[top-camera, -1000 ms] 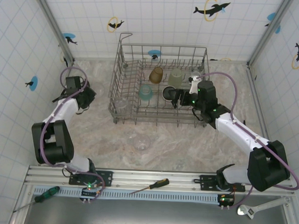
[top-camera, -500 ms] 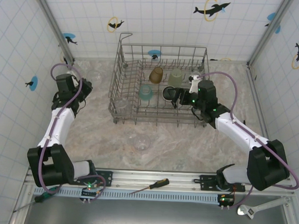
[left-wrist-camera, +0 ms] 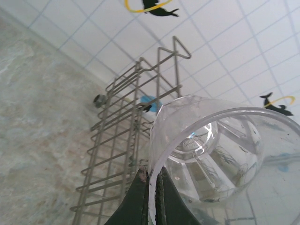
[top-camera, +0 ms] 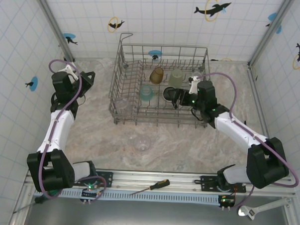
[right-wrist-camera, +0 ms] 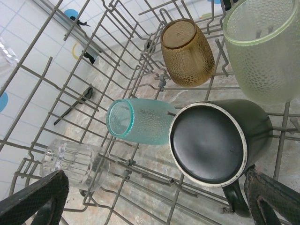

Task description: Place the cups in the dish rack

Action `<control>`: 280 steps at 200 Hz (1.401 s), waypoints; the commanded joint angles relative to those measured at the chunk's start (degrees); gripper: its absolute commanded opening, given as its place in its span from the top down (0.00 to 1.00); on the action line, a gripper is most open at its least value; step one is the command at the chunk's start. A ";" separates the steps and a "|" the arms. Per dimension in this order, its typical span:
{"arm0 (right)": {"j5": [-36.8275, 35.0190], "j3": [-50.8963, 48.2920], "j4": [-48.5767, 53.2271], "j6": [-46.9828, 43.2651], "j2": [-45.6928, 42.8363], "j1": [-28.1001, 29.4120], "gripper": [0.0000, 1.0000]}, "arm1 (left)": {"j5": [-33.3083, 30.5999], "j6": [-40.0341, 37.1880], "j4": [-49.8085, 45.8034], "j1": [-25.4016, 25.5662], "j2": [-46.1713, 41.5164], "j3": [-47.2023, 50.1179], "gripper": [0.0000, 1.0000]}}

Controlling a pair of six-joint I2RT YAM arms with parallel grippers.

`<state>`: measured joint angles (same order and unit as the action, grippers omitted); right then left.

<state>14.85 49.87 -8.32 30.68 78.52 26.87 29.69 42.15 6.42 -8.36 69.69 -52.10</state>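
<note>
Raised from the marble table (top-camera: pixel 188 144), left gripper (left-wrist-camera: pixel 151 186) pinches a clear cup (left-wrist-camera: pixel 211 154); right gripper (top-camera: pixel 177 98) gapes wide.

In dish rack (right-wrist-camera: pixel 131 163) you see amber cup (right-wrist-camera: pixel 187 52), pale green cup (right-wrist-camera: pixel 265 51), light blue cup (right-wrist-camera: pixel 140 121) just beside dark mug (right-wrist-camera: pixel 211 143), clear cup (right-wrist-camera: pixel 75 164) lower left. Right gripper (right-wrist-camera: pixel 150 187) fingers stand wide apart.

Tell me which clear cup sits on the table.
The lone clear cup in front of the dish rack. A second clear cup sits inside it; the left gripper holds a third clear cup.
</note>
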 commanded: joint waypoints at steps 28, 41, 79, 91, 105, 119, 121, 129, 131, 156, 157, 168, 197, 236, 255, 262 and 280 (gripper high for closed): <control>1.70 4.09 -1.50 1.59 2.46 0.03 0.00 | 8.45 5.13 8.97 -0.43 -0.53 -1.35 1.00; 2.81 4.80 -2.20 2.41 3.17 0.09 0.00 | 9.02 6.40 10.50 -0.23 -0.39 -1.17 1.00; 4.42 5.24 -6.33 5.88 4.44 0.48 0.00 | 9.57 6.51 12.74 3.16 0.47 -1.14 1.00; 5.25 5.57 -7.80 7.07 5.11 0.70 0.00 | 9.62 6.11 12.75 4.88 1.20 -1.60 1.00; 6.54 5.94 -9.63 8.93 5.91 0.89 0.00 | 9.42 6.01 13.37 6.76 1.90 -1.70 1.00; 7.65 6.09 -11.82 11.45 6.72 1.06 0.00 | 9.01 6.25 14.10 8.32 2.50 -1.83 1.00; 8.37 6.02 -12.21 11.85 6.80 1.01 0.00 | 8.94 6.31 14.29 8.59 2.54 -1.84 1.00; 8.49 5.79 -13.63 13.70 7.07 1.04 0.00 | 8.77 6.44 14.80 9.52 2.94 -1.91 1.00; 8.45 5.64 -13.85 14.23 7.13 1.05 0.00 | 8.75 6.49 14.84 9.71 3.02 -1.88 1.00; 7.65 3.77 -19.27 19.17 7.11 0.88 0.00 | 6.76 7.09 15.84 13.47 4.15 -1.63 1.00; 7.65 3.77 -19.27 19.17 7.11 0.88 0.00 | 6.68 7.08 15.92 13.68 4.19 -1.62 1.00; 7.65 2.97 -21.87 21.20 7.15 1.04 0.00 | 6.47 6.74 16.25 15.60 4.85 -1.69 1.00; 7.65 3.20 -25.32 25.19 8.48 1.17 0.00 | 4.95 7.51 17.64 17.61 5.84 -1.06 1.00; 8.35 3.89 -30.95 30.31 10.89 2.18 0.00 | 4.37 8.46 20.15 19.82 6.73 -0.64 1.00; 8.94 5.12 -32.95 31.57 12.40 2.89 0.00 | 4.32 9.09 21.02 20.83 7.46 -0.54 1.00; 9.01 5.63 -33.43 32.08 12.98 3.16 0.00 | 4.39 9.18 21.28 21.14 7.73 -0.51 1.00; 10.27 7.06 -36.34 33.74 14.77 3.61 0.00 | 4.48 9.20 22.31 21.89 8.32 -0.02 1.00</control>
<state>23.27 52.99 -37.78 61.06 91.20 29.71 34.04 50.22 23.49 12.58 77.08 -52.10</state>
